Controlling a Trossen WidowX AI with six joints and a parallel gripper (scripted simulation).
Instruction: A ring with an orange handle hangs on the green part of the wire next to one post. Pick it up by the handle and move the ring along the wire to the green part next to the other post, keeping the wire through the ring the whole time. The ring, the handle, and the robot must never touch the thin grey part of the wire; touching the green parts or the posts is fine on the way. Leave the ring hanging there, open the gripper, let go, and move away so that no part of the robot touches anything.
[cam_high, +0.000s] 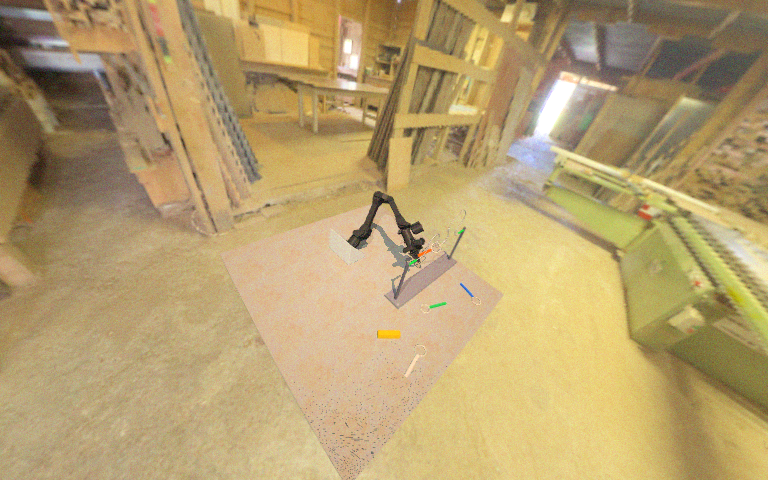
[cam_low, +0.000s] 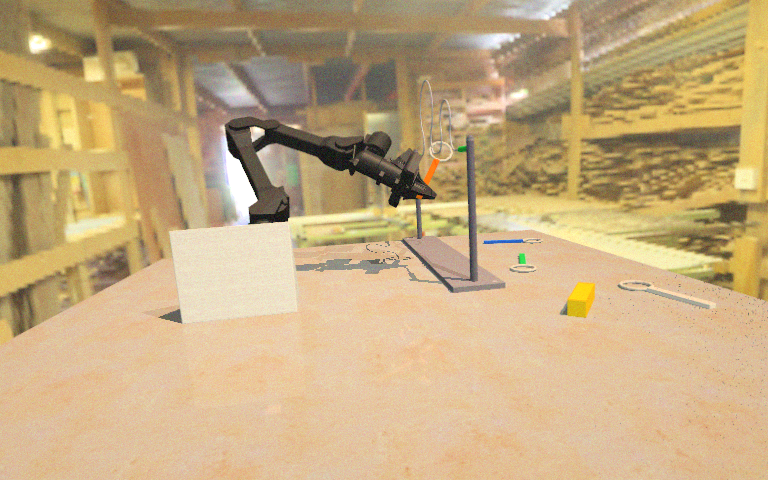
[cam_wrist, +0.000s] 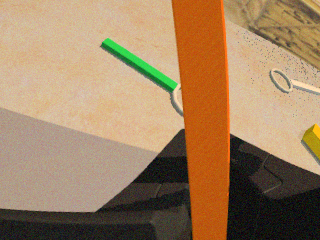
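Note:
My gripper (cam_high: 417, 259) (cam_low: 427, 194) is shut on the orange handle (cam_high: 424, 253) (cam_low: 432, 171) (cam_wrist: 205, 120), which slants up to the pale ring (cam_low: 440, 159). In the exterior view the ring is at the low grey wire between two tall loops (cam_low: 432, 104), left of the near green part (cam_high: 414, 262) (cam_low: 461, 149). The wire appears to pass through it; whether they touch cannot be told. The near post (cam_high: 401, 281) (cam_low: 471, 209) is close by. The far green part (cam_high: 461, 231) is at the far post (cam_high: 457, 244) (cam_low: 419, 217); it is hidden in the exterior view.
The posts stand on a grey base (cam_low: 438, 263). Beyond it lie a blue-handled ring (cam_high: 466, 290) (cam_low: 504, 241), a green-handled ring (cam_high: 437, 305) (cam_wrist: 140, 64), a yellow block (cam_high: 388, 334) (cam_low: 580, 300) and a pale-handled ring (cam_high: 411, 365) (cam_low: 679, 297). A white panel (cam_low: 235, 274) stands near the arm's base.

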